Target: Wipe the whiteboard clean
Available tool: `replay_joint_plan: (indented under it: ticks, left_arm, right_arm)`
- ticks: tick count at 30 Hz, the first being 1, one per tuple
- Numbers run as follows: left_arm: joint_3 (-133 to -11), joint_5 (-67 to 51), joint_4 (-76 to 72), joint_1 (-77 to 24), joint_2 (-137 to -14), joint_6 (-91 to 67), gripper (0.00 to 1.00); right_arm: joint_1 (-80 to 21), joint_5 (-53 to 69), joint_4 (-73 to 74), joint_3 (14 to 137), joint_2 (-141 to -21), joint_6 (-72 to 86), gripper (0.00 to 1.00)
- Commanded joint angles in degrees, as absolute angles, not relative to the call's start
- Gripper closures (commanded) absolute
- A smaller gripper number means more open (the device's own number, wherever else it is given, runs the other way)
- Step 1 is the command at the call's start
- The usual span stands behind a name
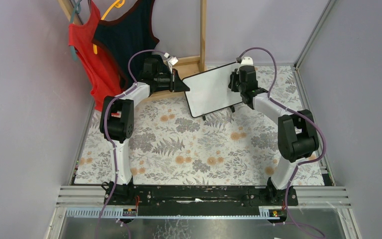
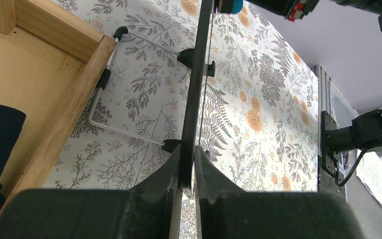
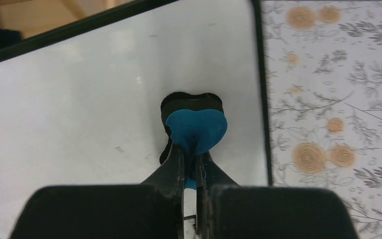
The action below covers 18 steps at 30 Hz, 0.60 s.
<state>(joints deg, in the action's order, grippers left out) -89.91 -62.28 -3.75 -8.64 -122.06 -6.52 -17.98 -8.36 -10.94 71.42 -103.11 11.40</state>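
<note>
Far centre of counter (image 1: 179, 154): whiteboard (image 1: 210, 90) upright. Its left edge: left tool (image 2: 186, 172) clamped on frame, steadying. Board face, near right edge: right tool (image 3: 191, 162) clamped on blue eraser (image 3: 197, 125). Step: wiping. No writing visible; next likely finishing sweep, firm contact.

Pale lavender walls (image 1: 25, 99) on the left, back and right. Table under a floral cloth (image 1: 189, 149): grey ferns, orange blooms. Light wooden frame (image 1: 202, 30) at the back. Red top (image 1: 84, 59) and dark top (image 1: 129, 40) hang on hangers, back left. Aluminium rails (image 1: 328, 196) along the near edge. Lighting even.
</note>
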Motion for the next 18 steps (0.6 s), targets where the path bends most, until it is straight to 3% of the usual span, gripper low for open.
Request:
replay_joint_plan:
  ticks: [1, 18]
  left_arm:
    - [-88.4, -58.8, 1.3, -8.6, -122.2, -3.5, 1.0]
    - [-88.4, -58.7, 1.5, -8.5, -122.3, -3.5, 1.0]
  right_arm:
    - [-14.1, -12.8, -11.3, 72.0, -102.3, 10.7, 1.0]
    - [-15.8, -3.9, -13.1, 69.6, -100.7, 14.3, 1.0]
